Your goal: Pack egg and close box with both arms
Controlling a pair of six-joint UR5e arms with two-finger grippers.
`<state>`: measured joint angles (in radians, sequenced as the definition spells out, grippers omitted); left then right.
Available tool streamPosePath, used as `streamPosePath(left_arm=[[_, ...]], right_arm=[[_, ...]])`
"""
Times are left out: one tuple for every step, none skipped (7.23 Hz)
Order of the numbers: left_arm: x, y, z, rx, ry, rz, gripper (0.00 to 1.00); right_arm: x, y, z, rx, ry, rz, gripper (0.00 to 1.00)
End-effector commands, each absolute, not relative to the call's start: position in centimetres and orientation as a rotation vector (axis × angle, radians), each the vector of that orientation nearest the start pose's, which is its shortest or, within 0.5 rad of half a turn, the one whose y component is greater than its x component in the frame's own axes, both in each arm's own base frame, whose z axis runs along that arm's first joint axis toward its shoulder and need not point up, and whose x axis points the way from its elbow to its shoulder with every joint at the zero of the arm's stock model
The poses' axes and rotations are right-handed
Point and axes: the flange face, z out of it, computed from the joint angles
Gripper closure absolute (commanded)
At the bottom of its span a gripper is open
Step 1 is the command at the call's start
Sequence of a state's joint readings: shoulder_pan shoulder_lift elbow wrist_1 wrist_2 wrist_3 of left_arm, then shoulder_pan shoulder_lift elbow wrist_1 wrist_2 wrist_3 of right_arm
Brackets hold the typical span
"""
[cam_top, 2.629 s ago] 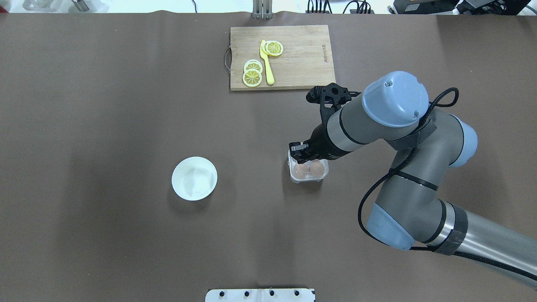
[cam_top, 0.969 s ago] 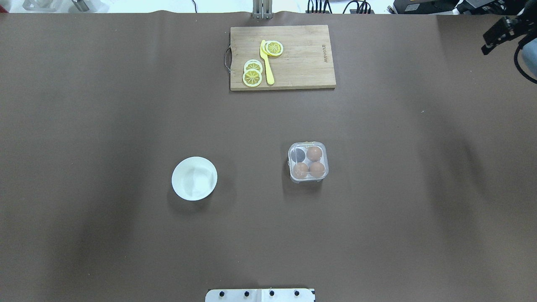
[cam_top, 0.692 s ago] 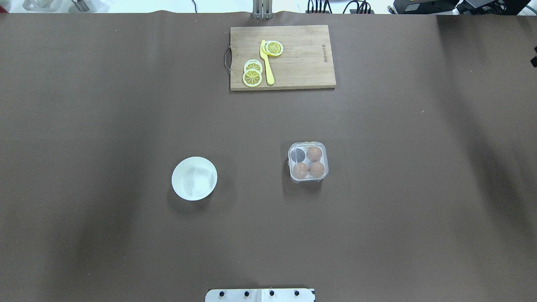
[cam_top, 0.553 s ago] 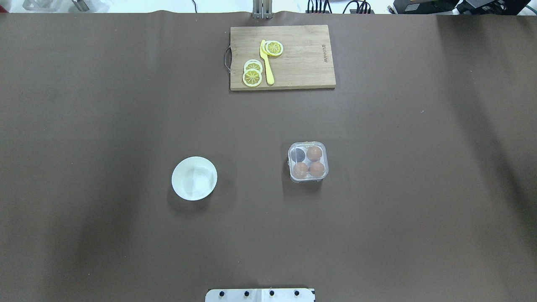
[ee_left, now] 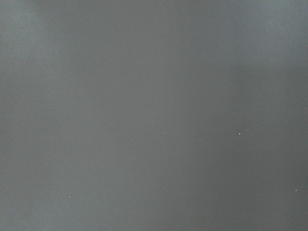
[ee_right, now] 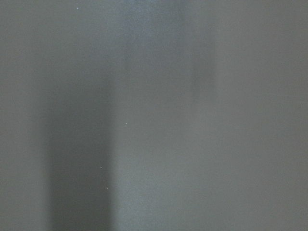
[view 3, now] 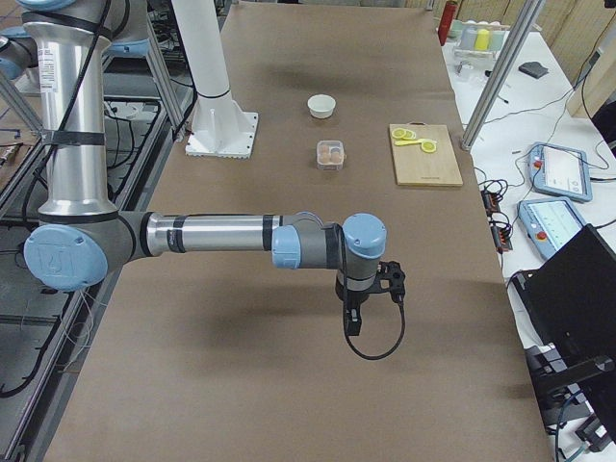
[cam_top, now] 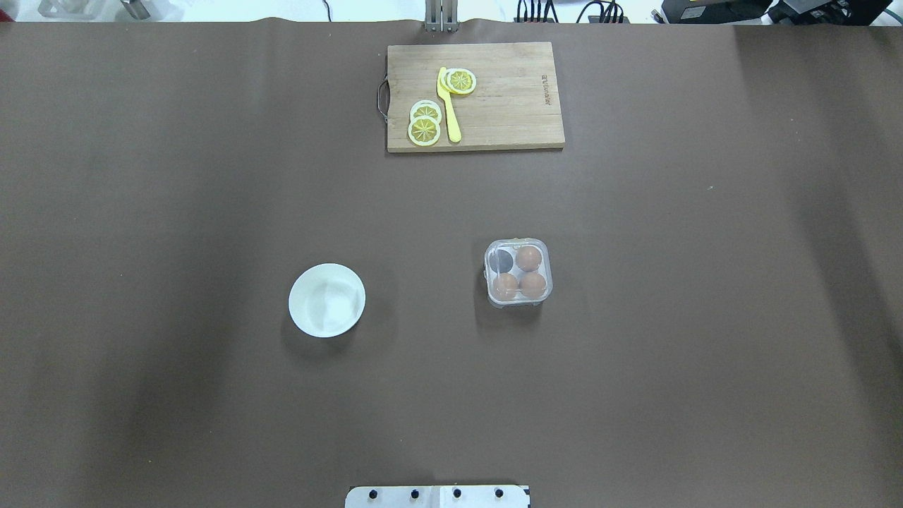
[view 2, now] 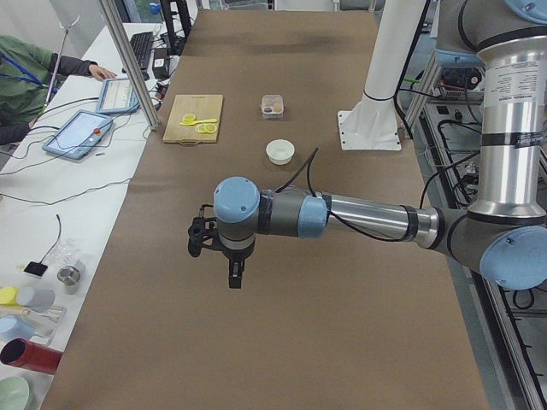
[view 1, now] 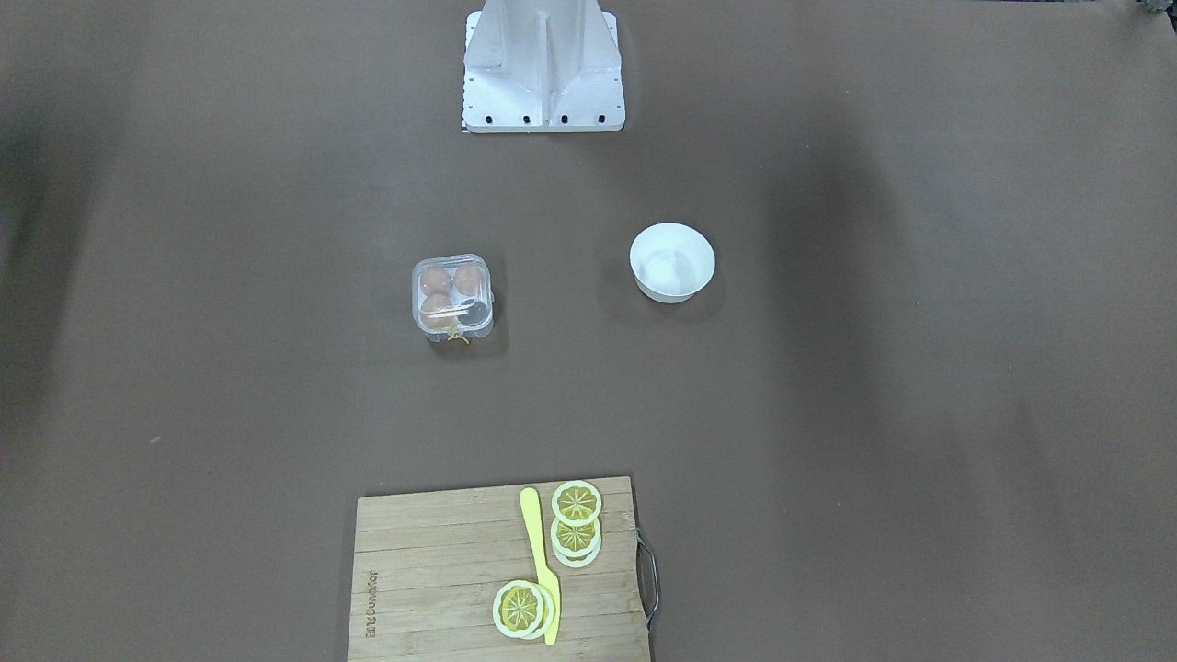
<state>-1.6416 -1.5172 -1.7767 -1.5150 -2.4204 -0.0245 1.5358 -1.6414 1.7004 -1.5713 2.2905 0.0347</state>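
The clear box (cam_top: 518, 273) stands right of the table's middle with its lid down over the cells. Three tan-brown eggs (cam_top: 528, 258) fill three cells; the fourth cell is dark and empty. The box also shows in the front-facing view (view 1: 451, 294), with its yellow string (view 1: 457, 338) at the near side. Both arms are outside the overhead and front-facing views. My left gripper (view 2: 235, 275) hangs over bare table far from the box; my right gripper (view 3: 352, 322) does the same at the other end. I cannot tell whether either is open or shut.
A white bowl (cam_top: 326, 300) stands left of the box. A wooden cutting board (cam_top: 475, 97) with lemon slices (cam_top: 425, 125) and a yellow knife (cam_top: 449, 106) lies at the far edge. The white base block (view 1: 542, 69) is at the robot's side. Both wrist views show only brown table cover.
My right arm has left the box and drawn back to the right, out of the overhead view. The box stays put with three eggs under its lid.
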Motion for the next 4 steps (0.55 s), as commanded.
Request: streamPosePath(left_arm=[[-9.15,-46.58,57.44,0.147,0.847,-0.030,0.02],[-9.14,-46.60,57.86,0.140,0.849,-0.033,0.02],[-9.15,-46.60,58.10,0.135,0.847,-0.037,0.02],[-9.17,-46.60,58.05,0.136,0.844,-0.037,0.02]], right_arm=[[4.71,-44.96,62.55,0.023,-0.787,0.006,0.00],[4.59,-45.03,62.57,0.023,-0.793,0.001,0.00],[4.57,-44.87,62.89,0.019,-0.796,-0.001,0.00],[4.58,-44.85,63.06,0.015,-0.796,0.001,0.00]])
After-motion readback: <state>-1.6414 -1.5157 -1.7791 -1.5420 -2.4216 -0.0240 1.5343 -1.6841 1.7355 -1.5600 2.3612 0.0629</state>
